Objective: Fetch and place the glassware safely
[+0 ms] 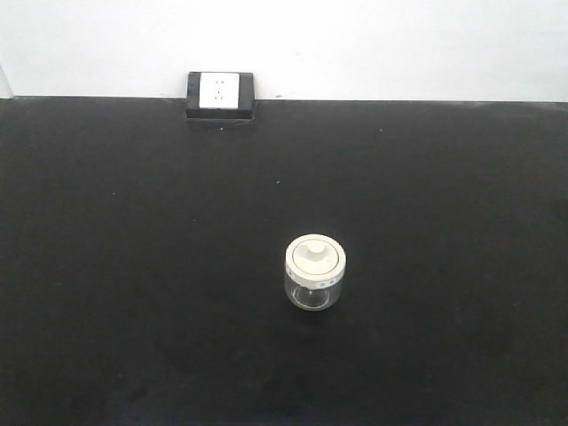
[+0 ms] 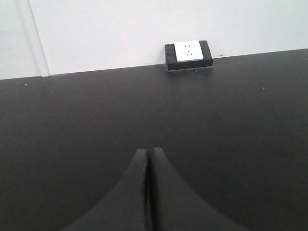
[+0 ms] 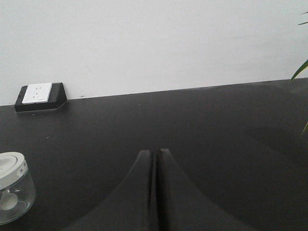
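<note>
Grippers showed only in their own wrist views, and neither appeared in the front view. Left gripper (image 2: 147, 153) pointed level across the black table (image 2: 72, 125) toward the white wall (image 2: 120, 33), its two dark fingers (image 2: 134, 192) pressed together tip to tip, with nothing between them. Right gripper (image 3: 153, 153) sat the same way, fingers (image 3: 173, 192) closed flat against each other and holding nothing, aimed at the wall above the table's far edge. The jar (image 1: 314, 273) stood upright on the table a little right of centre in the front view, its cream lid (image 1: 314, 256) on, knob up, small marks around the rim. In the right wrist view the jar (image 3: 12, 192) stood at the lower left edge, partly cut off, well to the left of the closed fingers and apart from them. It did not show in the left wrist view. A socket box (image 1: 221, 94) sat at the table's far edge against the wall, well behind the jar. Green leaf tips (image 3: 301, 70) showed at the right edge of the right wrist view.
</note>
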### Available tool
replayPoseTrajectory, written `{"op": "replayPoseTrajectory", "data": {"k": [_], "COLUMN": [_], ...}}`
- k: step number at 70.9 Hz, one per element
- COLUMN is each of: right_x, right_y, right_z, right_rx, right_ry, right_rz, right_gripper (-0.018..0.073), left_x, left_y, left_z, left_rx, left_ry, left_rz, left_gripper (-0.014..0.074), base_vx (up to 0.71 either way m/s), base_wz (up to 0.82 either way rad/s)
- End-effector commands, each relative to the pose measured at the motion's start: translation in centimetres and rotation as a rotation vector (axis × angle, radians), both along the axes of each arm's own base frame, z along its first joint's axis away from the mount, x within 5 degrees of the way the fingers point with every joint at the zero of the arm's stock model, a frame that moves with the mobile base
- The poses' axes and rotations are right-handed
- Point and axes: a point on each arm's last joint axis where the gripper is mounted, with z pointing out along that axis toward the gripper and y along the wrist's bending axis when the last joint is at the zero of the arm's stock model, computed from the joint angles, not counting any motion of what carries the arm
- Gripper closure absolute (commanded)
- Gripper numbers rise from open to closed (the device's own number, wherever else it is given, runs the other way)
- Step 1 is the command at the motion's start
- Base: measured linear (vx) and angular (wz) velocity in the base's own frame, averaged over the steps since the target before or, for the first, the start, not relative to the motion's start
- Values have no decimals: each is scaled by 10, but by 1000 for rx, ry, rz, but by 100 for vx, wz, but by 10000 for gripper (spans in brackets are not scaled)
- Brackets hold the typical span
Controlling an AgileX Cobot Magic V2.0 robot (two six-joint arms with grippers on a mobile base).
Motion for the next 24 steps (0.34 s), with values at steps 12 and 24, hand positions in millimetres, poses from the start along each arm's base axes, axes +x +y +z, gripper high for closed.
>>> {"op": "replayPoseTrajectory", "data": {"k": [12, 24], "right_x": [0, 0], "right_y": [1, 1], "right_z": [1, 1], "right_rx": [-14, -14], "right_ry": [-63, -62], "right_rz": [12, 12], "right_gripper": [563, 563], "left_x": [1, 1], "left_y": [0, 0], "left_z": [-2, -2], "left_rx": [-13, -13], "left_ry": [-60, -60], "left_rz": [-3, -3], "left_gripper": [603, 603], "base_vx": [0, 0], "base_wz": [0, 0]}}
